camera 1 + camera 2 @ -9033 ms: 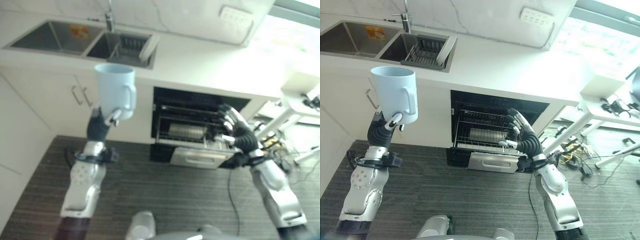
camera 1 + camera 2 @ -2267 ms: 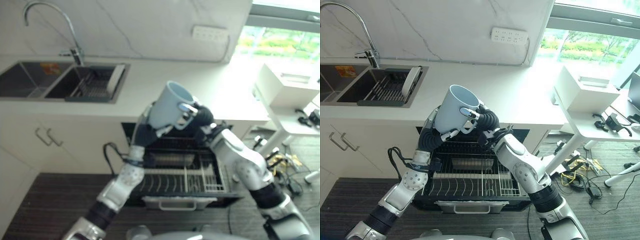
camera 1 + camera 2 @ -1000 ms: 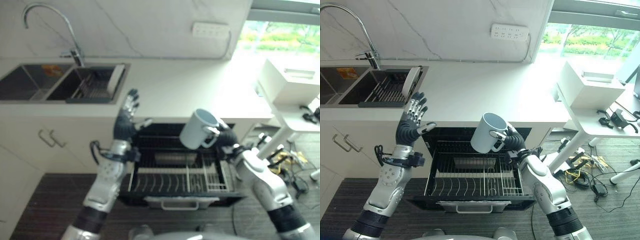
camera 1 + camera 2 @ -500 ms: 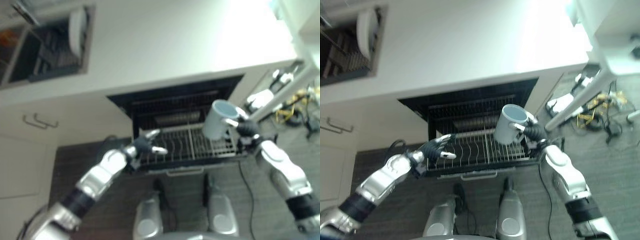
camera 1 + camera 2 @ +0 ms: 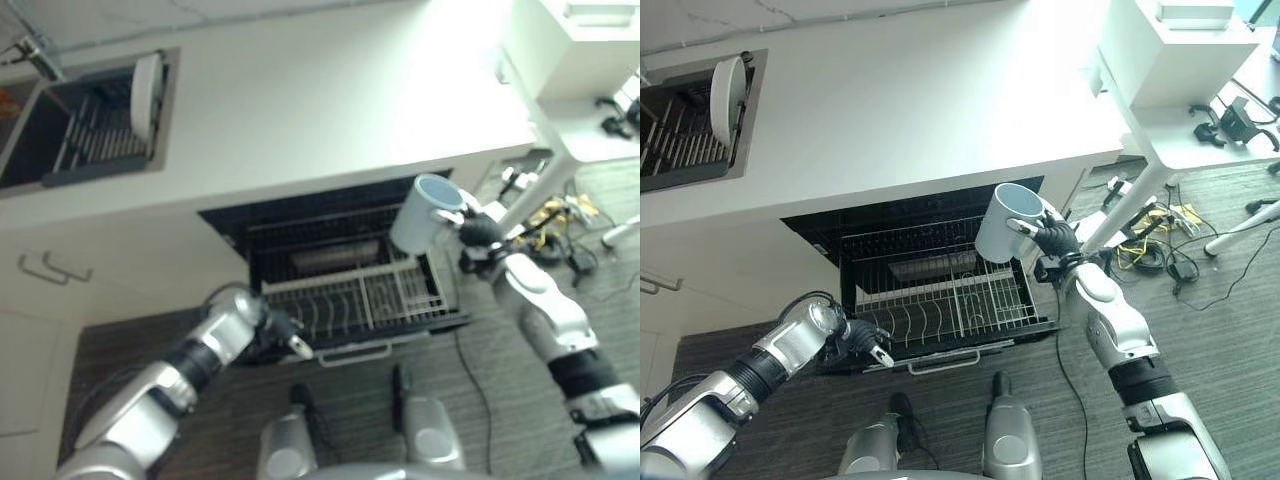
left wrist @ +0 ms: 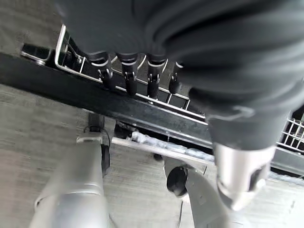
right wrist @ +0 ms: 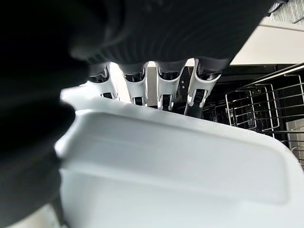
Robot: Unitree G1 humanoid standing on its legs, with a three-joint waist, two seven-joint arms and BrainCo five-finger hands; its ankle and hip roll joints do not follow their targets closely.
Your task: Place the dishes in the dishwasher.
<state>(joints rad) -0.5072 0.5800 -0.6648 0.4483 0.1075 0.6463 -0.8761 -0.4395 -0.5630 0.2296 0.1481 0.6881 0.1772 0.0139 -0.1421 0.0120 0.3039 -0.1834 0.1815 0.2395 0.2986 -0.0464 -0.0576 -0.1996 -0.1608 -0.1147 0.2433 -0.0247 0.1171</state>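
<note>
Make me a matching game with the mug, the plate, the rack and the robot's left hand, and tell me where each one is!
Things:
1. mug
2. plate
3. dishwasher rack
4. left hand

Places:
A. standing on edge in the sink's drainer
B. at the rack's front edge, down low
C. held up in the right hand, above the rack
D. pulled out of the open dishwasher

Pairs: 1-C, 2-A, 3-D, 4-B

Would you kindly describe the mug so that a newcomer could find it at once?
Start at the white countertop and the open dishwasher beneath it. Above the right end of its pulled-out wire rack, the right hand grips a pale blue ceramic mug by its handle, the only dish held in the air.
</note>
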